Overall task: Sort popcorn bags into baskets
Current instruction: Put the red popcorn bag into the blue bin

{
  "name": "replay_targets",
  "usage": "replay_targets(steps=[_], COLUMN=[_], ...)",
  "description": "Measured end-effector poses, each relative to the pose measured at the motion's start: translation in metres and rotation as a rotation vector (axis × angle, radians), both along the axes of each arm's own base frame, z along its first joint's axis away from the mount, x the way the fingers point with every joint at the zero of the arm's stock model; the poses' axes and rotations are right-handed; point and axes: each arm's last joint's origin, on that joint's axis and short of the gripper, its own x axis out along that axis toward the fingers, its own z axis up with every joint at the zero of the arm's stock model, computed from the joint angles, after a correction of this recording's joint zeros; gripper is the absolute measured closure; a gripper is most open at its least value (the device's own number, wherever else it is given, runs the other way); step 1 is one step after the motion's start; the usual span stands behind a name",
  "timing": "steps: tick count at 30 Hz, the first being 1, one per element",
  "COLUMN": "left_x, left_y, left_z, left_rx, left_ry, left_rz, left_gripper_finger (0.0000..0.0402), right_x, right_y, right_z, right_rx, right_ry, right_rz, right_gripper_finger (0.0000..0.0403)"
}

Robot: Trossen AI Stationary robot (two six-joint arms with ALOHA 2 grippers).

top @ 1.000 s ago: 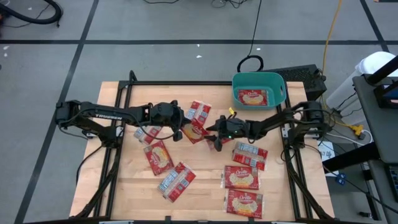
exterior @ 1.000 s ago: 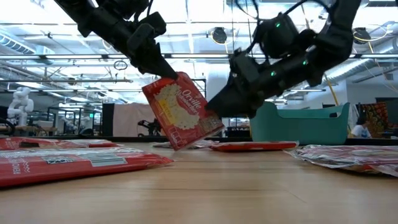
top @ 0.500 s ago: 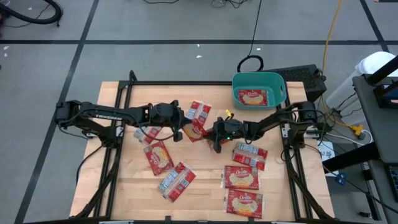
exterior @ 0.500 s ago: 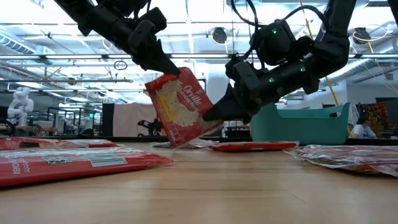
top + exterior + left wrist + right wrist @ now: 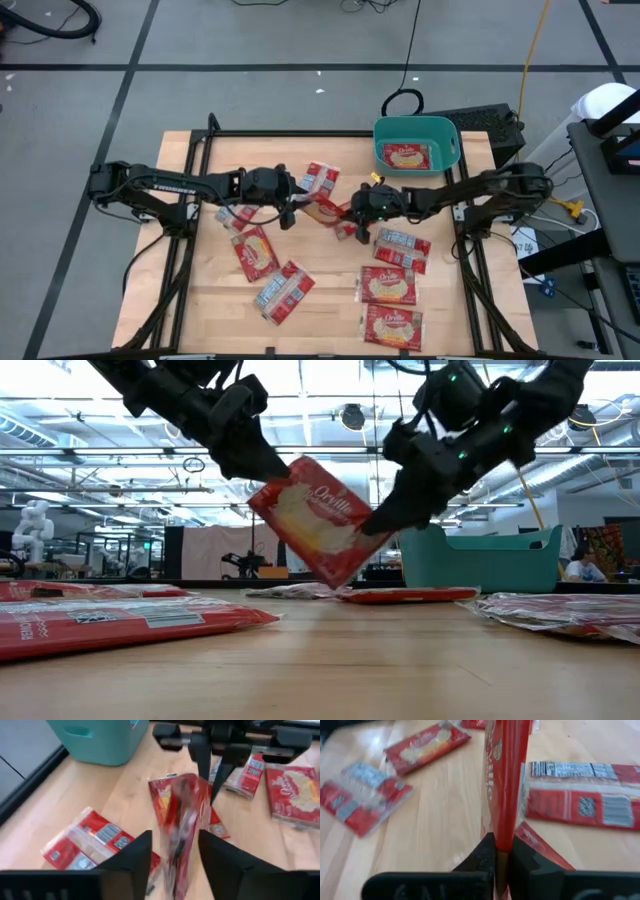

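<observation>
Wooden table (image 5: 325,300) on a grey floor, open workshop behind. Left to right: left gripper (image 5: 290,210) sits mid-table with fingers spread wide, either side of a raised popcorn bag (image 5: 322,535) but, as far as I can tell, not clamping it. That bag hangs tilted, clear of the wood, between both arms. Right gripper (image 5: 352,213) is pinched tight on its edge; right wrist view shows the fingers (image 5: 487,852) closed on the thin red packet. Teal basket (image 5: 447,158) at the far right corner holds one bag (image 5: 405,155) flat.

Progress estimate: one sorted, one mid-handover or lift, roughly eight loose on the table (image 5: 255,252) (image 5: 284,290) (image 5: 388,285) (image 5: 392,326) (image 5: 402,247) (image 5: 322,178). Early stage, most of the job remains.
</observation>
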Motion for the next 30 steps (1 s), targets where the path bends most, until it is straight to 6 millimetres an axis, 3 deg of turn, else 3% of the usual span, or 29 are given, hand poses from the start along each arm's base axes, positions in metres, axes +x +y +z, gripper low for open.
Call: replay_targets(steps=[9,17,23,30], left_x=[0.009,0.036,0.053,0.053], left_y=[-0.009,-0.009,-0.003,0.009], left_z=[0.0,-0.025,-0.051,-0.055], left_rx=[-0.013,0.037,0.014,0.011], left_ry=[-0.063,-0.128,-0.162,-0.161], left_rz=[-0.024,-0.115,-0.161,-0.161], left_gripper_finger=[0.0166,0.016,0.0212,0.0348], right_x=[-0.032,-0.045,-0.041,-0.04], right_y=[-0.005,-0.006,-0.006,-0.008], right_z=[0.032,0.026,0.03,0.032], right_rx=[-0.052,-0.045,-0.058,-0.111], right_ry=[0.061,0.182,0.131,0.114], right_rz=[0.041,0.104,0.099,0.069], right_gripper_finger=[0.0395,0.0391,0.039,0.039])
